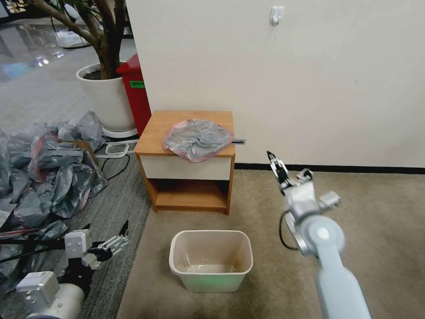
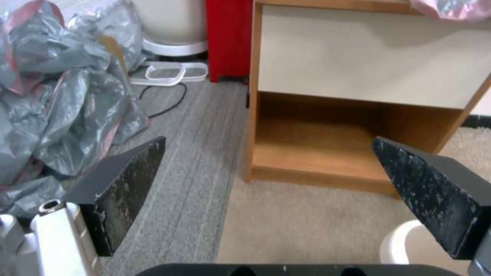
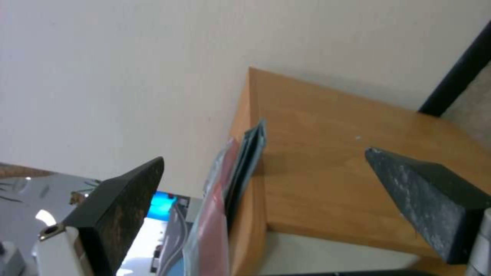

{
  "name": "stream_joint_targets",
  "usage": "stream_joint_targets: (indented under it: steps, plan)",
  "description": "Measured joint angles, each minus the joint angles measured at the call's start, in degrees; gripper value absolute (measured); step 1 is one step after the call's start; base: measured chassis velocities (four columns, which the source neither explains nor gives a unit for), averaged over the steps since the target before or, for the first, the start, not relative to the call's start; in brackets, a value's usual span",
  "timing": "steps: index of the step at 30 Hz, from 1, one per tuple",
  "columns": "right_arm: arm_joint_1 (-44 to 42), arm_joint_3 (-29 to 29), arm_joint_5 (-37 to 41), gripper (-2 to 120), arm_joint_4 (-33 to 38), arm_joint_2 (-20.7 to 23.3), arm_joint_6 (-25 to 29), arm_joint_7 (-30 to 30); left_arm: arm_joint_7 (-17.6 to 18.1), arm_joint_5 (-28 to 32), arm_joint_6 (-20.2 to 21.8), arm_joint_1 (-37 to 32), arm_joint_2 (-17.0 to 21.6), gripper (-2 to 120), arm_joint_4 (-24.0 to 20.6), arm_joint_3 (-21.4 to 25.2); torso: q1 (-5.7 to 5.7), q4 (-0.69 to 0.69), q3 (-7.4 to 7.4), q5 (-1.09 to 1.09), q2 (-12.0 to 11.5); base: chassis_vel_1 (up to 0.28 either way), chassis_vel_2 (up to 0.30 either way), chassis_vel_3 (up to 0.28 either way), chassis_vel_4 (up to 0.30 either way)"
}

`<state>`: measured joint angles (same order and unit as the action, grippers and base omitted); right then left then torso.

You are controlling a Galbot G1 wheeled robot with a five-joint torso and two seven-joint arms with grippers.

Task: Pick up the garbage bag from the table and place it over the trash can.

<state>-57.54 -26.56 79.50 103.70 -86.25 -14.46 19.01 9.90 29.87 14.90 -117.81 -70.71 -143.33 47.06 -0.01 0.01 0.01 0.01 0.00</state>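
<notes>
Grey garbage bag (image 1: 198,138) lies flat on the table (image 1: 155,133), left of the nearer, open-fingered right gripper (image 1: 275,165); left gripper (image 1: 116,243), also open, waits about as high.

Cream wall (image 1: 310,79); beige carpet (image 1: 380,221); grey carpet (image 1: 110,212) leftward.

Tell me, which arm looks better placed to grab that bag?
The right. Its gripper is raised, open, beside the table near the garbage bag. The left gripper is farther from the bag.
</notes>
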Motion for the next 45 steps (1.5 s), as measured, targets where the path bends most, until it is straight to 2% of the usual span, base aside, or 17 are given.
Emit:
stream_joint_targets:
  steps: [11, 20, 24, 25, 26, 28, 30, 32, 33, 35, 37, 38, 40, 43, 45]
  plan:
    - [8.52, 1.21, -0.10, 100, -10.85, -2.60, 0.70, -0.09, -1.17, -2.55, -1.23, -0.99, -2.63, 100, 0.04, -1.26, 0.00, -0.01, 0.00, -0.01, 0.00, 0.000, 0.000, 0.000, 0.000]
    - [11.32, 1.47, 0.28, 97, -15.60, -3.57, 0.68, -0.40, -1.75, -3.94, -1.07, -1.38, -3.95, 100, 0.07, -2.76, 0.00, -0.02, 0.00, -0.01, 0.00, 0.000, 0.000, 0.000, 0.000]
    - [12.57, 1.85, 0.31, 77, -16.67, -4.70, 0.85, -0.55, -1.92, -4.56, -0.70, -1.48, -4.50, 100, 0.08, -3.39, 0.00, -0.01, -0.01, -0.01, 0.00, 0.000, 0.000, 0.000, 0.000]
    - [12.57, 1.85, 0.31, 77, -16.67, -4.70, 0.85, -0.55, -1.92, -4.56, -0.70, -1.48, -4.50, 100, 0.08, -3.39, 0.00, -0.01, -0.01, -0.01, 0.00, 0.000, 0.000, 0.000, 0.000]
    - [12.84, 2.28, 0.32, 70, -16.61, -5.07, 0.98, -0.58, -2.11, -5.08, -0.67, -1.65, -4.77, 100, 0.09, -3.55, 0.00, -0.01, -0.01, -0.01, 0.00, 0.000, 0.000, 0.000, 0.000]
    - [12.99, 2.37, 0.30, 67, -16.63, -5.22, 1.06, -0.61, -2.17, -5.27, -0.68, -1.72, -4.87, 100, 0.09, -3.63, 0.01, -0.01, -0.01, -0.01, 0.00, 0.000, 0.000, 0.000, 0.000]
    - [13.15, 2.33, 0.21, 55, -16.94, -5.37, 1.47, -0.62, -2.21, -5.59, -0.70, -1.80, -5.00, 100, 0.09, -3.83, 0.00, -0.01, -0.01, -0.01, 0.00, 0.000, 0.000, 0.000, 0.000]
    - [13.15, 2.33, 0.20, 53, -16.98, -5.34, 1.62, -0.62, -2.21, -5.68, -0.74, -1.80, -5.02, 100, 0.09, -3.90, 0.00, -0.01, -0.01, -0.01, 0.00, 0.000, 0.000, 0.000, 0.000]
    - [13.16, 2.31, 0.16, 45, -17.00, -5.23, 1.79, -0.62, -2.23, -5.85, -0.79, -1.83, -5.07, 100, 0.09, -4.03, 0.01, -0.01, -0.01, -0.01, 0.00, 0.000, 0.000, 0.000, 0.000]
    - [13.16, 2.29, 0.15, 42, -17.00, -5.19, 1.84, -0.62, -2.24, -5.94, -0.81, -1.84, -5.10, 100, 0.09, -4.08, 0.00, -0.01, -0.01, -0.01, 0.00, 0.000, 0.000, 0.000, 0.000]
    - [13.20, 2.17, 0.15, 29, -17.00, -5.09, 1.89, -0.62, -2.29, -6.23, -0.97, -1.86, -5.18, 100, 0.09, -4.20, 0.01, -0.01, -0.01, -0.01, 0.00, 0.000, 0.000, 0.000, 0.000]
    - [13.20, 2.17, 0.15, 29, -17.00, -5.09, 1.89, -0.62, -2.29, -6.23, -0.97, -1.86, -5.18, 100, 0.09, -4.20, 0.01, -0.01, -0.01, -0.01, 0.00, 0.000, 0.000, 0.000, 0.000]
    - [13.20, 2.18, 0.20, 19, -16.96, -5.08, 1.89, -0.61, -2.33, -6.42, -1.10, -1.79, -5.20, 100, 0.09, -4.19, 0.00, -0.01, -0.01, 0.00, 0.00, 0.000, 0.000, 0.000, 0.000]
    - [13.18, 2.22, 0.22, 12, -16.80, -5.06, 1.88, -0.61, -2.35, -6.71, -1.23, -1.75, -5.23, 100, 0.09, -4.18, 0.00, -0.01, -0.01, -0.01, 0.00, 0.000, 0.000, 0.000, 0.000]
    - [12.92, 2.37, 0.30, 1, -16.49, -4.94, 1.80, -0.52, -2.45, -7.60, -1.68, -1.76, -5.50, 100, 0.09, -4.42, 0.00, -0.01, -0.01, -0.01, 0.00, 0.000, 0.000, 0.000, 0.000]
